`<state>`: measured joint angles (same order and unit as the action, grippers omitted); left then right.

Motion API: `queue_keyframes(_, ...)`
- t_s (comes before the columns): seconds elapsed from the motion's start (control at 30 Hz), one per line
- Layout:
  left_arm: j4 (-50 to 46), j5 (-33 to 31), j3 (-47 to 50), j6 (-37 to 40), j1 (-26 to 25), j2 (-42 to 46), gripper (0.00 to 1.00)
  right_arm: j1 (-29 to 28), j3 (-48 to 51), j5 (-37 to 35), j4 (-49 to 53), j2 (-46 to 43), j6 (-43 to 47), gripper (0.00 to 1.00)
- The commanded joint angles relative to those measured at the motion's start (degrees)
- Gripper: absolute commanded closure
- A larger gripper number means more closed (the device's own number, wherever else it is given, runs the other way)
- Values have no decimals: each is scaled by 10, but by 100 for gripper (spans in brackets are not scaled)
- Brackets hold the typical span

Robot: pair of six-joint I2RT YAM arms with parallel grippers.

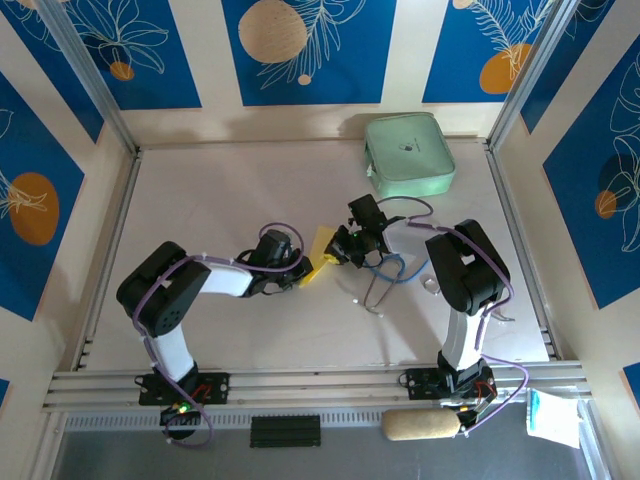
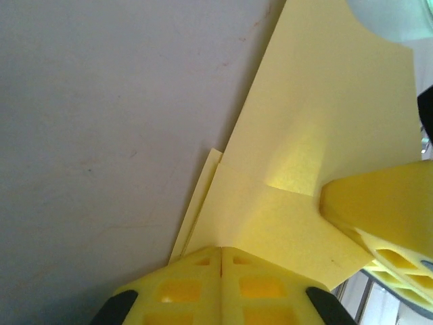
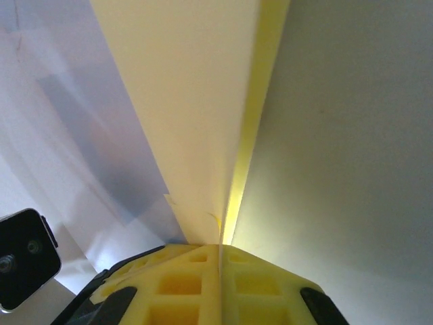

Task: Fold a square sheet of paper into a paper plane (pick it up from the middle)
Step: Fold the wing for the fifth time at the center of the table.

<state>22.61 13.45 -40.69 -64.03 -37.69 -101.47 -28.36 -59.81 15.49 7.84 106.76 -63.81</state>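
My left fingers point(image 2: 196, 263) are pinching the folded yellow paper point(image 2: 325, 115) midway between the worktop's point(image 1: 220, 180) side edges; my right fingers point(image 3: 189, 263) are clamping its opposite end; both wrists are hiding its outline.

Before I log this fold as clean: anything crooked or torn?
Slightly. Beside the left gripper an under-layer edge of the yellow paper peeks past the fold, so layers look misaligned; near the right gripper its edge shows a small nick.

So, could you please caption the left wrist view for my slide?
Left gripper shut on the partly folded yellow paper sheet.
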Motion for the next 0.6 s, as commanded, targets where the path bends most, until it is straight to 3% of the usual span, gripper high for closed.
queue_keyframes(0.0,-65,16,-19,71,5,30,87,-1,-18,2,38,13,8,98)
queue_keyframes(0.2,-129,-14,-28,226,1,96,72,-11,-26,-19,68,6,-21,100)
queue_keyframes(0.43,-140,-69,0,410,-23,147,56,-14,-46,-15,98,8,-52,100)
queue_keyframes(0.57,-139,-88,4,498,-42,148,52,-15,-60,-9,118,11,-58,100)
